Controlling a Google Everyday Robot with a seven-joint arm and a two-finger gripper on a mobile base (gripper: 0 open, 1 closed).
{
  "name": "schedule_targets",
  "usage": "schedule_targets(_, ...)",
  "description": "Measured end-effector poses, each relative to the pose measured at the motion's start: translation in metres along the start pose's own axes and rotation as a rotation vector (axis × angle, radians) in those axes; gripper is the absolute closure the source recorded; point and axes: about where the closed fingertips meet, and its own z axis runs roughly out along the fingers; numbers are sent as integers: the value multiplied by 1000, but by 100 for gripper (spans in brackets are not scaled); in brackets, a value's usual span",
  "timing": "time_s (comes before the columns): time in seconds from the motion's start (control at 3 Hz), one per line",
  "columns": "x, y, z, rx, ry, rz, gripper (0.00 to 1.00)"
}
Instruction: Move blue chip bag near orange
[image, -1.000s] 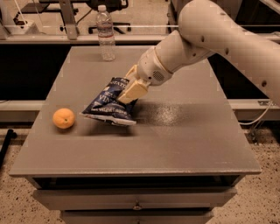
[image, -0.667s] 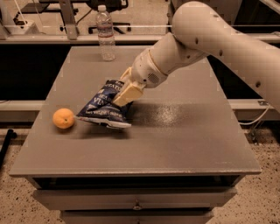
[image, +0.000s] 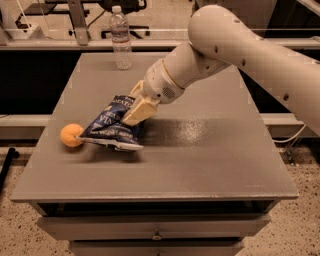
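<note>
– Two jaws on that gripper (image: 134, 113): how do they stand?
– Partly open and opening at the blue chip bag (image: 111, 128). One beige finger (image: 139, 110) lies across the bag's upper right edge, and the crinkled foil is under it.
– Where is the gripper, taken from the orange (image: 71, 135)?
– Up and to the right of the orange, with the whole bag between them.
– And the bag itself?
– It is tilted below the jaws, sloping down to the left toward the orange. Its lower left tip reaches the orange's right side; I cannot tell whether the two touch or are just beside each other. White lettering shows on the dark blue face, and a shadow lies on the worktop (image: 210, 155) under the bag.
– What is behind the jaws?
– A round white wrist, then the thick pale arm (image: 240, 40) rising away from the orange to the upper right and out of view.
– Anything else on the grey worktop?
– A clear water bottle (image: 121, 37) stands upright at the far edge, well apart from the orange and beyond it. Below the orange, under the worktop's near edge, runs a drawer front (image: 155, 227).
</note>
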Motion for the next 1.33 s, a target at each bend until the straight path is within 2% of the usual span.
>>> schedule_targets(0.67, -1, 2, 6, -14, -2, -3, 13)
schedule_targets(1.0, 0, 2, 6, -15, -1, -4, 0)
schedule_targets(1.33, 0, 2, 5, -14, -1, -4, 0)
